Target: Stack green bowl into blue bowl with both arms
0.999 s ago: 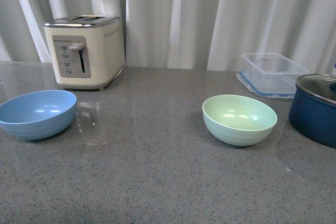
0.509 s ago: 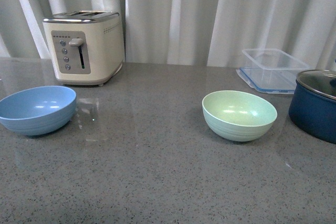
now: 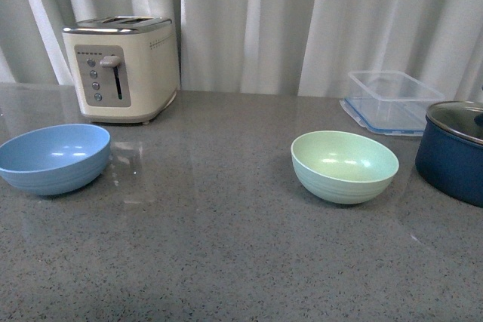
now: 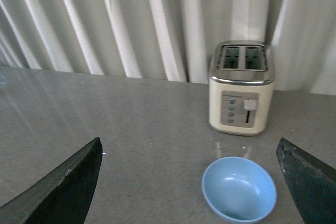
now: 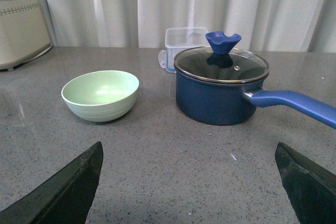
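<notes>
The green bowl [image 3: 345, 166] stands upright and empty on the grey counter, right of centre; the right wrist view shows the green bowl [image 5: 100, 95] too. At the far left stands the blue bowl [image 3: 53, 158], upright and empty, and the blue bowl [image 4: 239, 189] lies between the left fingertips' lines of sight. My left gripper [image 4: 190, 182] is open, well above and short of it. My right gripper [image 5: 189, 184] is open over bare counter, nearer than the green bowl. Neither arm shows in the front view.
A cream toaster [image 3: 121, 69] stands behind the blue bowl. A dark navy pot [image 3: 455, 153] with a glass lid and long handle [image 5: 294, 105] sits right of the green bowl, a clear plastic container [image 3: 391, 101] behind it. White curtains close the back.
The front view has shifted slightly: everything sits a little higher in the picture than one second ago. The bowls have not moved on the counter.
</notes>
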Controlling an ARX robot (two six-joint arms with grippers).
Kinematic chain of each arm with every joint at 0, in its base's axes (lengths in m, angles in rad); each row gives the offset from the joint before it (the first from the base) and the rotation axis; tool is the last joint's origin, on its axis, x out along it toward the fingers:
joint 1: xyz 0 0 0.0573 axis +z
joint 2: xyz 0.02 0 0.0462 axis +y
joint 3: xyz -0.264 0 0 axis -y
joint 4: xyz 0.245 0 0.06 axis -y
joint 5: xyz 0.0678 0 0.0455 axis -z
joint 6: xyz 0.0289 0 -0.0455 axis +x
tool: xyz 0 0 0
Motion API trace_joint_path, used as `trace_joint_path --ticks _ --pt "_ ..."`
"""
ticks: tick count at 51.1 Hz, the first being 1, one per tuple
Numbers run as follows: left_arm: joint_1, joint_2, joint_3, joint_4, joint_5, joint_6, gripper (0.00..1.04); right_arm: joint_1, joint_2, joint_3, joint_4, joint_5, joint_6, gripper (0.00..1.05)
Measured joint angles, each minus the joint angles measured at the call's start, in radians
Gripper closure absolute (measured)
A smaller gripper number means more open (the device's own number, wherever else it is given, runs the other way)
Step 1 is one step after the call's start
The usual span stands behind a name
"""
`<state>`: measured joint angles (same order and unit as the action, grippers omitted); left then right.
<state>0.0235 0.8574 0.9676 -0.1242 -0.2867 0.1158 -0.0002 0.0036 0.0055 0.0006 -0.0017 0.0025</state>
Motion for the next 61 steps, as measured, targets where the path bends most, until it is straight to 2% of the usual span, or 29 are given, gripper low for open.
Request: trace_joint_path --ticks 10,20,41,61 --pt "-0.002 0.234 0.264 -0.264 0.078 -0.124 0.07 0.0 0.0 0.0 0.0 0.0 0.0 0.1" --pt "0.013 0.42 0.335 -0.377 0.168 -0.206 0.07 0.0 0.0 0.0 0.0 0.0 0.0 0.1" --pt "0.142 0.559 0.355 -0.427 0.24 -0.295 0.07 0.0 0.0 0.0 0.0 0.0 0.0 0.1" --pt "0.161 0.723 0.385 -0.434 0.288 -0.336 0.07 0.0 0.0 0.0 0.0 0.0 0.0 0.1"
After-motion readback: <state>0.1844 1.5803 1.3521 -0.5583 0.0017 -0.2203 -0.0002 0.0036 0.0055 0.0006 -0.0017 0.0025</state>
